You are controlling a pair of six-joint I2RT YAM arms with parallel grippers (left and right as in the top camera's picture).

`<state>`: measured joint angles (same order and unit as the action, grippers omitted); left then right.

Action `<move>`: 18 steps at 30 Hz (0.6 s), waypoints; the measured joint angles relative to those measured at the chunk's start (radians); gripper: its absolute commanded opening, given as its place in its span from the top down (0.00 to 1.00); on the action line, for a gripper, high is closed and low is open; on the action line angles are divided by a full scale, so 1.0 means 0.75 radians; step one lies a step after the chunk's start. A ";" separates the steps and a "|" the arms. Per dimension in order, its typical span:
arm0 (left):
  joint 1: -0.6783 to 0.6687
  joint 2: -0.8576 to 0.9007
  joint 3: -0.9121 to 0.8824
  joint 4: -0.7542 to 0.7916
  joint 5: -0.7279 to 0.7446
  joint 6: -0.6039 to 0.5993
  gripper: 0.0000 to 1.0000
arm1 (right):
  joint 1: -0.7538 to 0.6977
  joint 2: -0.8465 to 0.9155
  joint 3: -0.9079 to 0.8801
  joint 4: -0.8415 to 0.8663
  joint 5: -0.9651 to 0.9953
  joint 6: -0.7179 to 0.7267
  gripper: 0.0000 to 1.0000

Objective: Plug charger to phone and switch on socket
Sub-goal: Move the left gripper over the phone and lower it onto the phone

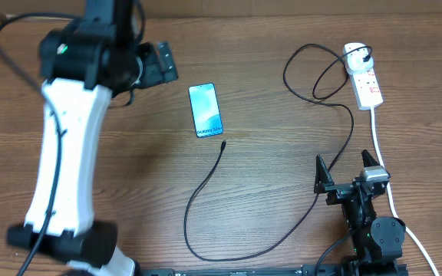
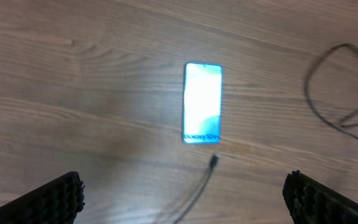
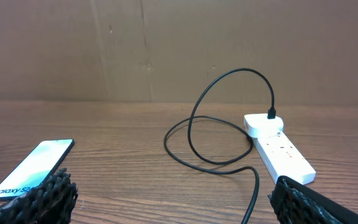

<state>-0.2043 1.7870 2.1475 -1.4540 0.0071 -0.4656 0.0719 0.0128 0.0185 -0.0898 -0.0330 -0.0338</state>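
phone (image 1: 206, 110) lies flat on the surface (image 1: 129, 192), screen lit, its text end toward the connector tip (image 1: 222, 143), which rests just beside that end, not inserted. the charger (image 1: 206, 184) loops back to the socket (image 1: 364, 77) at the far right, its other end seated there. left arm (image 1: 67, 138) hovers near the phone, jaws apart, holding nothing. right arm (image 1: 374, 222) sits near the charger's loop, jaws apart, empty. risks: the thin tip may twist or slip in a pinch; an unbraced phone may slide under insertion; a tug on the charger may shift the socket.
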 measured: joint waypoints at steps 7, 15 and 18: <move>-0.062 0.210 0.051 0.079 -0.043 -0.001 0.00 | 0.000 0.000 0.000 -0.001 0.001 0.000 0.00; -0.066 0.365 0.051 0.165 0.057 -0.006 0.00 | 0.000 0.000 0.000 0.000 0.001 -0.001 0.00; -0.066 0.414 0.052 0.196 0.108 -0.006 0.00 | -0.001 0.000 0.000 -0.001 0.001 -0.001 0.00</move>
<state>-0.2539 2.0972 2.1868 -1.3071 0.0879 -0.4698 0.0715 0.0128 0.0185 -0.0902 -0.0326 -0.0341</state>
